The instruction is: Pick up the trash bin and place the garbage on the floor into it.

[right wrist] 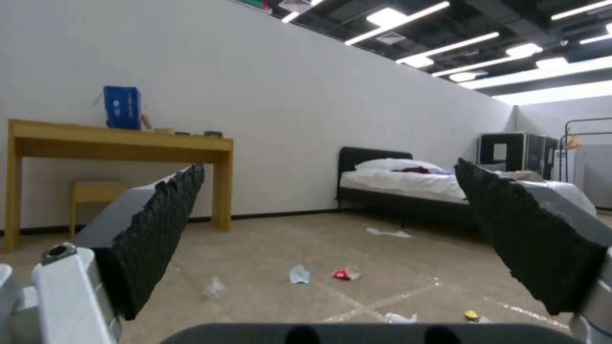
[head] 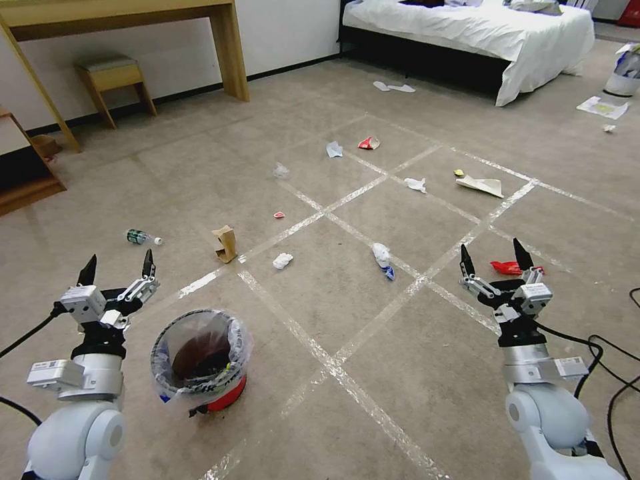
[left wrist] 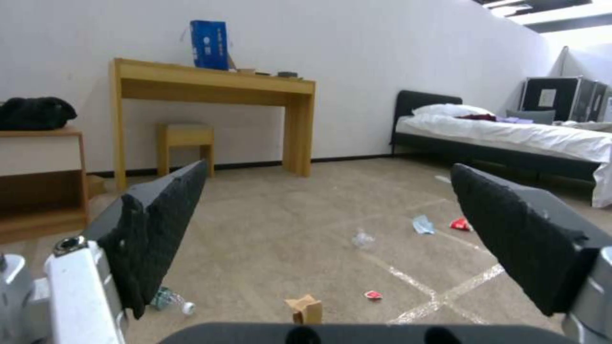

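Trash bin (head: 200,360) upright on floor (head: 413,353), mouth up

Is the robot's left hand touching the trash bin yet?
Apart. In the head view the left gripper hangs open, up and to the left of the trash bin, with bare floor showing between them.

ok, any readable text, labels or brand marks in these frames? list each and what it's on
None can be read.
Blue box on the desk: white marks, too blurred to read.
Plastic bottle on the floor: green label, too small to read.
Stickers on the left arm and the right arm: print too small to read.
Sheet of paper on the floor by the bed: print too small to read.
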You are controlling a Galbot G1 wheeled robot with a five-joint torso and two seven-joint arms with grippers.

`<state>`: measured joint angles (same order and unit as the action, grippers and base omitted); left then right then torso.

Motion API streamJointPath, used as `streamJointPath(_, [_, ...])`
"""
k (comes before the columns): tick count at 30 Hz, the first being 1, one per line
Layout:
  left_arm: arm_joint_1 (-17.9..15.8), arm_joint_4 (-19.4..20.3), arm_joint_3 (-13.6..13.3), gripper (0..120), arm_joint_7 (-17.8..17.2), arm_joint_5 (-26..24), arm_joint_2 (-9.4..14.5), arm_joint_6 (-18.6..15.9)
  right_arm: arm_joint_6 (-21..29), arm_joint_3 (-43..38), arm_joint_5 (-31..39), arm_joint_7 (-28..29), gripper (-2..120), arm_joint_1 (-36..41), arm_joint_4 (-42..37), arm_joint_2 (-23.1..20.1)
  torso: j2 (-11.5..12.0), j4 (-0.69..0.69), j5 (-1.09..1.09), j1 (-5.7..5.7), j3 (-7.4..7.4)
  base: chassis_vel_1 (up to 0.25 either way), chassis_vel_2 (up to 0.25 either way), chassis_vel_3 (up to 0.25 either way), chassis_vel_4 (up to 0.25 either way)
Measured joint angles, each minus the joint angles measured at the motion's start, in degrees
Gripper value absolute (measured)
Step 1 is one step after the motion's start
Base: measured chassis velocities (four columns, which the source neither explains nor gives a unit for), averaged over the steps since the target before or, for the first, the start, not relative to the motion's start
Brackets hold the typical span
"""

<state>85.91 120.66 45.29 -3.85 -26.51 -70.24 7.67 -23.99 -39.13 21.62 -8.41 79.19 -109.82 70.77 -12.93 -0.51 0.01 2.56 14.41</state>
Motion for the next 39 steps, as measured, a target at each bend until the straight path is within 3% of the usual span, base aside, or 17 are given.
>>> streamJointPath(39, [0.07,-0.08,-0.12,100,-0.21,-0.54,-0.22,-0.89,0.75,0.13,-0.34,-0.81,100,-1.05,1.41,-0.28,0.0,0.0,0.0,0.0,0.0,0.0,0.0,0.0,0.0])
